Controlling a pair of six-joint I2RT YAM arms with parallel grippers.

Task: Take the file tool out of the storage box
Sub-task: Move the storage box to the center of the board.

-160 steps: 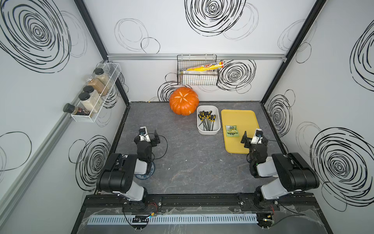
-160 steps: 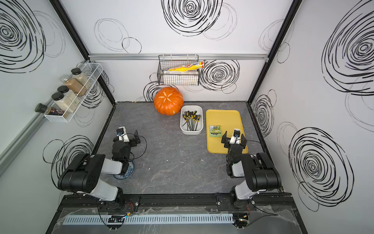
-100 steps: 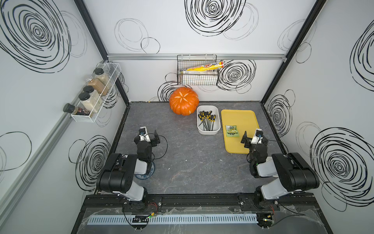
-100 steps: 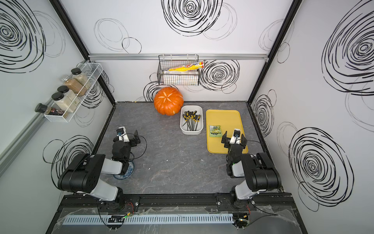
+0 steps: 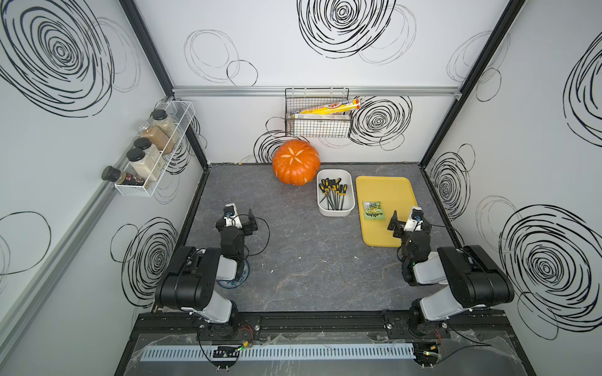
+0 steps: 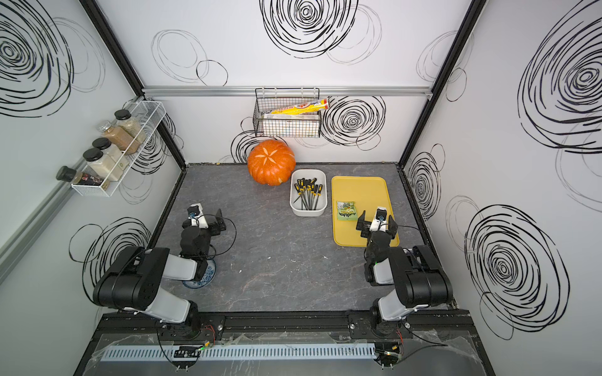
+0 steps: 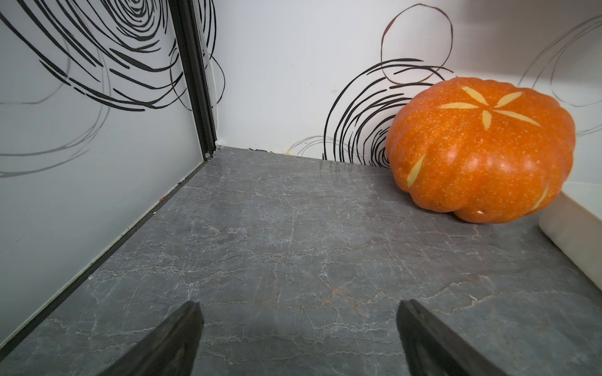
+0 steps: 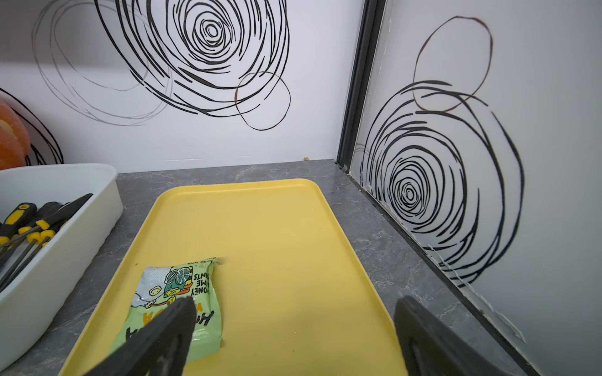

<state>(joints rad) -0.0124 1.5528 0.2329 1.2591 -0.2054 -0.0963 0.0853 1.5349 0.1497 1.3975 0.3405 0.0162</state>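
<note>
The storage box [image 5: 335,213] [image 6: 308,213], a white tub, stands at the back of the table between the pumpkin and the yellow tray. Several file tools [image 5: 334,195] [image 6: 308,195] with black-and-yellow handles lie in it. The right wrist view shows the box [image 8: 65,260] and the files [image 8: 32,224] off to one side. In the left wrist view only a corner of the box [image 7: 580,234] shows. My left gripper [image 5: 251,221] [image 7: 299,309] hangs open and empty over bare table, far from the box. My right gripper [image 6: 376,228] [image 8: 293,306] is open and empty above the tray's near end.
An orange pumpkin [image 5: 295,166] sits against the back wall beside the box. A yellow tray [image 5: 391,188] holds a green snack packet [image 5: 372,211]. A wire basket [image 5: 317,127] and a spice rack [image 5: 153,156] hang on the walls. A blue-patterned dish [image 5: 242,280] lies under the left arm.
</note>
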